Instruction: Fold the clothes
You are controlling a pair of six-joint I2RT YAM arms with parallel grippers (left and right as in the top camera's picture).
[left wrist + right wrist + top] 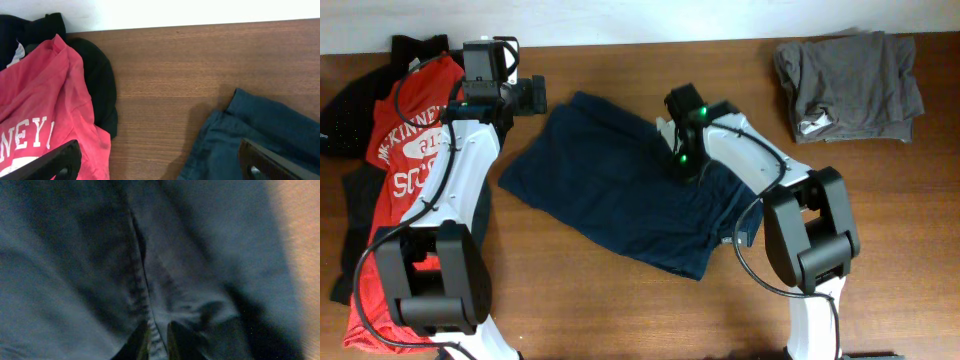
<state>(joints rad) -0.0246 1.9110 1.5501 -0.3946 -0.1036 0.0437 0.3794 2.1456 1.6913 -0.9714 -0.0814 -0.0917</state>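
Observation:
The navy-blue shorts [610, 190] lie spread in the middle of the table, partly folded over. My right gripper [682, 165] presses down on their upper right part. In the right wrist view its narrow jaws [159, 330] are opening slightly over a stitched seam of the navy shorts [75, 255]. My left gripper [533, 95] hovers wide open near the shorts' top left corner, with bare wood between its fingers [157, 155] and the navy shorts [260, 130] under its right finger. The red T-shirt [410, 150] with white lettering lies at the left on black pieces [350, 100].
A plain grey garment [850, 80] lies folded at the back right corner. The red T-shirt [40, 110] and a black piece [97, 75] reach close to the left gripper. Bare wooden table [620, 310] shows along the front edge.

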